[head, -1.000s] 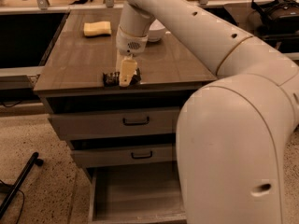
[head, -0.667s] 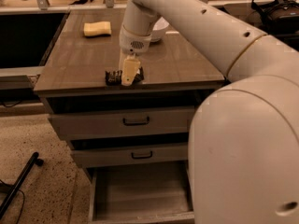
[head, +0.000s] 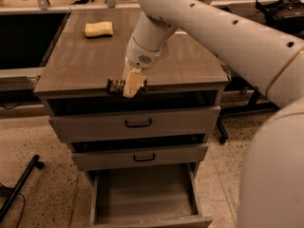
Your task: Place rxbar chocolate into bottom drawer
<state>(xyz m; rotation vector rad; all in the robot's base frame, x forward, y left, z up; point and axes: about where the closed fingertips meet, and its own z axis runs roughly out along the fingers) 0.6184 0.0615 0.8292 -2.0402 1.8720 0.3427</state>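
Observation:
The rxbar chocolate [head: 114, 86] is a dark flat bar held level at the front edge of the cabinet top [head: 85, 65]. My gripper [head: 131, 85] hangs from the white arm [head: 204, 23] and is shut on the bar, with its pale fingers [head: 134, 80] around the bar's right part. The bottom drawer [head: 142, 196] is pulled out below, wide and plain inside, almost straight under the gripper.
A yellow sponge [head: 99, 29] lies at the back left of the cabinet top. Two upper drawers with black handles [head: 138, 123] are closed. A black pole [head: 19, 186] lies on the speckled floor at the left. My arm's white body fills the right side.
My gripper has carried the bar a little further forward at the cabinet top's front edge. The sponge and the drawers have not moved.

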